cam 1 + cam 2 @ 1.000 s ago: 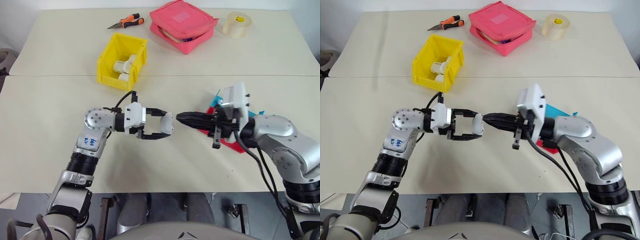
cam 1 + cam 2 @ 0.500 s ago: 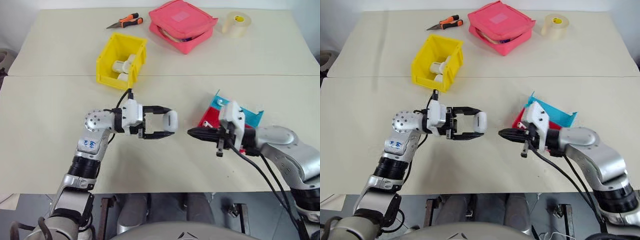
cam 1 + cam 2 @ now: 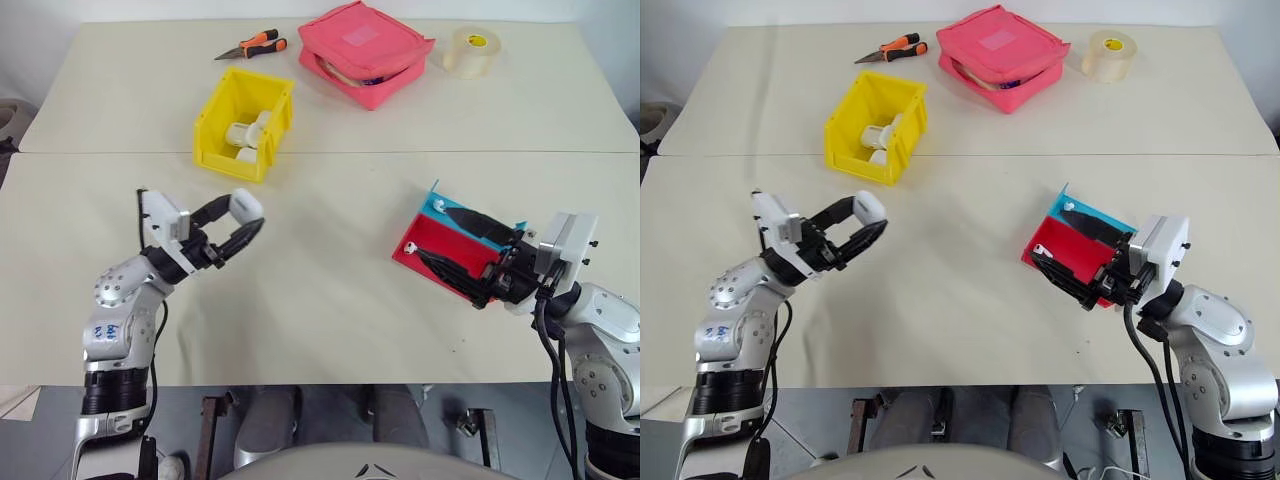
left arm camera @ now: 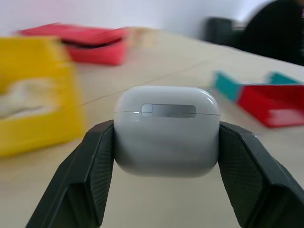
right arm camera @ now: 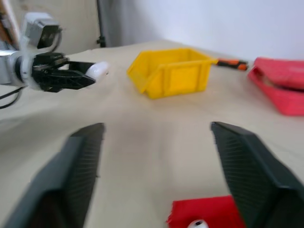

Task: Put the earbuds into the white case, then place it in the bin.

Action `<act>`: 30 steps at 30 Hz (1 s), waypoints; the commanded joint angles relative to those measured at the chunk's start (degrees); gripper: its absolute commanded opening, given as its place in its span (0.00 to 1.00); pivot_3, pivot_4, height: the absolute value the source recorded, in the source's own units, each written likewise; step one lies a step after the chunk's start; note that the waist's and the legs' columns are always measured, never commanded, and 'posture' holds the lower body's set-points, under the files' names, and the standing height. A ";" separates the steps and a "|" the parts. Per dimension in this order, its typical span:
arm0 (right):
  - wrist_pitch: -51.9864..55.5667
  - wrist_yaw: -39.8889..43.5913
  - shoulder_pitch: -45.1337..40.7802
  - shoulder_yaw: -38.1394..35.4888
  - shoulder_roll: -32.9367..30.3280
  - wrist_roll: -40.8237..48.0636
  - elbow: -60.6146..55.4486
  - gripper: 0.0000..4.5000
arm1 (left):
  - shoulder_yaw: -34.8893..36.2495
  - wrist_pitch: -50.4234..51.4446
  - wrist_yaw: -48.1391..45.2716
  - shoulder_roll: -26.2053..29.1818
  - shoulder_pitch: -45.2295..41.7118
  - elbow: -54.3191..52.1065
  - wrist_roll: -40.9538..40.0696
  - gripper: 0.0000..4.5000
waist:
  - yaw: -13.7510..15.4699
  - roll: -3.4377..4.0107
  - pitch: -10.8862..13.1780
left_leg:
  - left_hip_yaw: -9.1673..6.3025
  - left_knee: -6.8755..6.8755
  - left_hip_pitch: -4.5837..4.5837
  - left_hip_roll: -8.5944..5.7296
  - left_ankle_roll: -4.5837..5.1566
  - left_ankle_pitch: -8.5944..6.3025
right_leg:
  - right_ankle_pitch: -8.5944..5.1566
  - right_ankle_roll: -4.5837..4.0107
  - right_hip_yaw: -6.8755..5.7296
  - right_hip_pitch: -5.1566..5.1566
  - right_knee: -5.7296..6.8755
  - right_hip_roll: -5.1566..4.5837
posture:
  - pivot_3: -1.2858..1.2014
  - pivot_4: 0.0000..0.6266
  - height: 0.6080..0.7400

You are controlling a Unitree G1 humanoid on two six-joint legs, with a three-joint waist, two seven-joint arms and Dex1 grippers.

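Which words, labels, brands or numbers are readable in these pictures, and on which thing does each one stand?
No text reads clearly.
Tape roll: a small mark on its core, too small to read.
Pink pouch: a pale patch on top, no legible text.
White case, held in the left gripper: no print visible.
Yellow bin, pliers, tray: no text visible.

L claw (image 3: 243,220) clamped on white case (image 3: 245,205), R claw (image 3: 452,245) spread wide, arms apart.
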 commanded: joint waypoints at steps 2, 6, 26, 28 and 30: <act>-2.93 -2.12 -0.03 -0.77 1.15 -1.24 -1.14 0.99 | 4.35 2.63 7.39 -1.31 1.91 -6.06 -2.10 0.62 | 0.07 0.00 0.00 | 0.00 -0.04 0.05 0.00 -0.01 0.00 | 0.00 -0.01 0.03 0.00 0.00 0.00 | 0.52 0.24 1.00; -3.58 -3.11 -0.55 0.29 1.88 -2.44 -0.59 0.99 | 3.92 5.06 10.17 -2.13 -1.85 -5.40 -3.03 0.62 | 0.23 0.00 0.00 | 0.01 0.00 0.06 -0.01 -0.01 0.00 | -0.01 -0.01 0.04 0.02 0.04 0.00 | 0.52 0.24 1.00; -3.84 -6.72 -1.14 2.08 1.97 -5.03 -2.75 1.00 | -4.32 -2.85 12.50 -0.05 -46.21 49.36 13.09 0.96 | -0.53 -0.15 0.04 | 0.73 -0.30 0.23 -0.03 0.03 -0.02 | -0.01 -0.01 -0.14 -0.05 -0.01 0.00 | 0.52 0.24 1.00; -3.97 -6.93 -0.62 2.09 2.10 -5.06 -3.14 1.00 | -4.01 -3.02 9.78 0.12 -44.78 46.67 11.95 0.99 | -0.51 -0.15 0.04 | 0.73 -0.29 0.23 -0.03 0.03 -0.02 | -0.01 -0.01 -0.14 -0.05 -0.01 0.00 | 0.52 0.24 1.00; -4.13 -6.80 -0.25 1.67 1.92 -4.94 -3.03 1.00 | -4.50 -4.96 7.28 1.23 -42.18 42.65 12.29 0.99 | -0.46 -0.15 0.04 | 0.73 -0.28 0.23 -0.02 0.03 -0.02 | -0.01 -0.01 -0.14 -0.05 -0.01 0.00 | 0.52 0.24 1.00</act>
